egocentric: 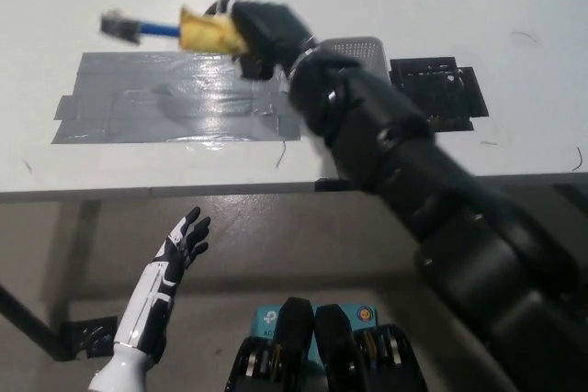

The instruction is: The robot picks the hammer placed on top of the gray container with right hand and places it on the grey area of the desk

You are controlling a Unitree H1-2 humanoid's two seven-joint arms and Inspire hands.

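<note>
My black right hand (260, 36) is shut on the hammer (167, 29), gripping its yellow handle. The blue shaft and grey head stick out to the left, above the far edge of the grey taped area (175, 98) of the white desk; the hammer's shadow falls on the tape. The grey container (358, 44) is mostly hidden behind my right arm, with only its far rim showing. My white left hand (181, 243) rests below the desk's front edge at the lower left, fingers apart and holding nothing.
A patch of black tape lies on the desk right of the container. The desk's front edge (138, 192) runs across the middle of the picture, with floor and a desk leg below it.
</note>
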